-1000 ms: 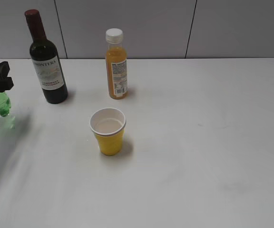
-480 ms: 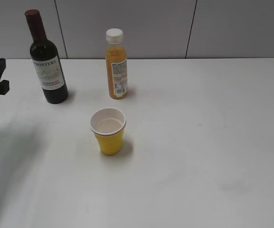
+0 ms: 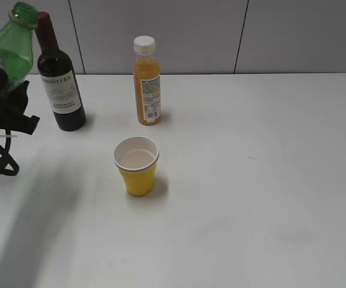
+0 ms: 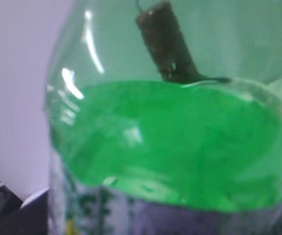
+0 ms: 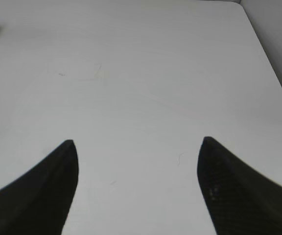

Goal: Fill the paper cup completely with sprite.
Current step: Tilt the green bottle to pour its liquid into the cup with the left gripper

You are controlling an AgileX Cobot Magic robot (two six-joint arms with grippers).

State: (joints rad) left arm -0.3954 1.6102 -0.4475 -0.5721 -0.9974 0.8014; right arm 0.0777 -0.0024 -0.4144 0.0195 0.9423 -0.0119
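The yellow paper cup (image 3: 136, 166) stands upright in the middle of the table, its white inside showing. My left gripper (image 3: 2, 111) is at the far left, shut on the green sprite bottle (image 3: 11, 51) and holding it off the table, neck tilted up and right beside the wine bottle. In the left wrist view the sprite bottle (image 4: 170, 142) fills the frame, with green liquid and a grey label; the jaws are hidden. My right gripper (image 5: 137, 161) is open and empty over bare table, and is out of the exterior view.
A dark wine bottle (image 3: 60, 78) stands at the back left, right next to the held bottle. An orange juice bottle (image 3: 146, 81) with a white cap stands behind the cup. The white table (image 3: 251, 180) ends at a grey wall.
My left gripper has lifted the sprite bottle and carried it rightwards into view; its neck now shows near the wine bottle. The cup and the other bottles have not moved.
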